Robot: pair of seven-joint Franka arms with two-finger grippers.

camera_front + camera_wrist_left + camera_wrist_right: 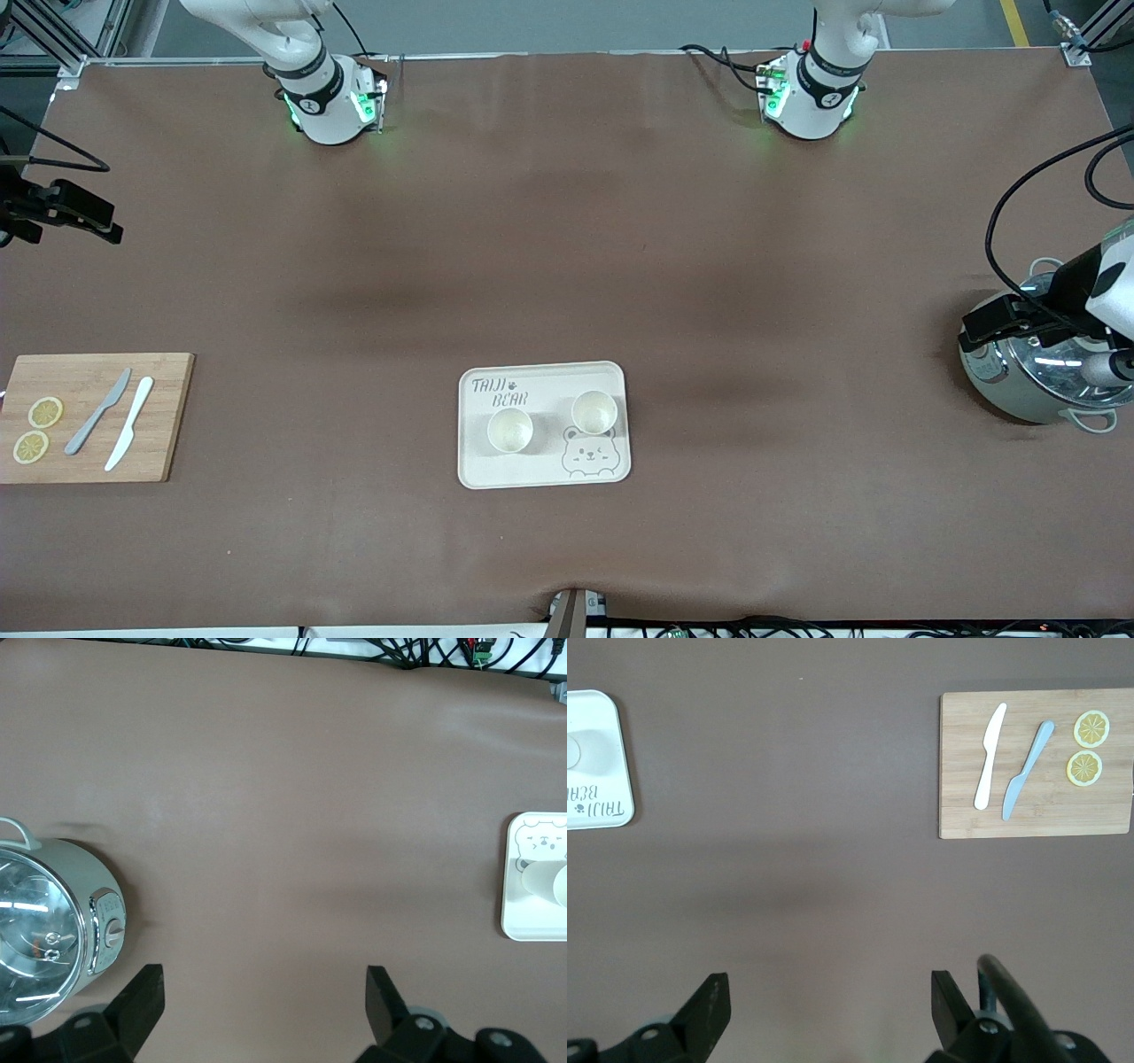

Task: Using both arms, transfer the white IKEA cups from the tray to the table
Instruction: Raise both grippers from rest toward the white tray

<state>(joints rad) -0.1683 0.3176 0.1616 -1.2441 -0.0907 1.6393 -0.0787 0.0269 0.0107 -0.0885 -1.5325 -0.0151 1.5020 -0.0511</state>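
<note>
Two white IKEA cups stand upright on the cream bear tray (pixel 478 470) at the table's middle, near the front camera. One cup (pixel 509 430) is toward the right arm's end. The other cup (pixel 594 411) is toward the left arm's end, beside the bear drawing. My left gripper (pixel 979 326) is open and empty, up over the steel pot (pixel 1032 377) at the left arm's end; its wrist view shows its gripper (pixel 264 992), the tray (pixel 518 921) and part of a cup (pixel 556 884). My right gripper (pixel 102 226) is open and empty (pixel 831 1001), up over the bare mat at the right arm's end.
A wooden cutting board (pixel 97 416) with two knives and two lemon slices lies at the right arm's end; it also shows in the right wrist view (pixel 1036 797). The pot with its glass lid shows in the left wrist view (pixel 53 921). Brown mat covers the table.
</note>
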